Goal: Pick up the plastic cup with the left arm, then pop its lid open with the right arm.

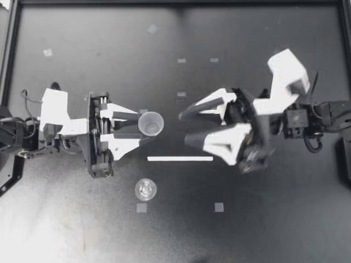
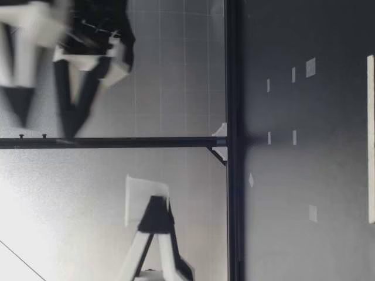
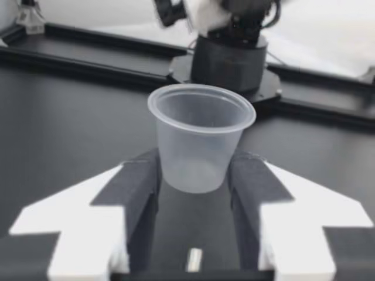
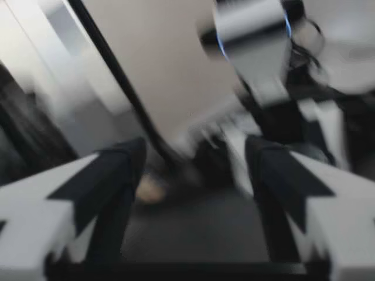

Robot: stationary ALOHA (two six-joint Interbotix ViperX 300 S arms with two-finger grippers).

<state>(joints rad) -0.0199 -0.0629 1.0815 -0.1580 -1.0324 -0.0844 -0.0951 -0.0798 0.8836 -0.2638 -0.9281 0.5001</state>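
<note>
Top view: my left arm lies level, reaching toward the middle; left tool (image 1: 145, 127) grips a cup (image 1: 152, 123) by its base, mouth up, axis vertical. Right tool (image 1: 184, 129) faces it, spread wide. Low view alone shows the cup (image 2: 146, 199) high above the surface (image 2: 304, 175).

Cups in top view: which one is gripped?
The cup clamped in my left pincer; the other cup sits free on the table.

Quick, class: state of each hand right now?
Left hand: closed on the cup.
Right hand: open, empty.
</note>
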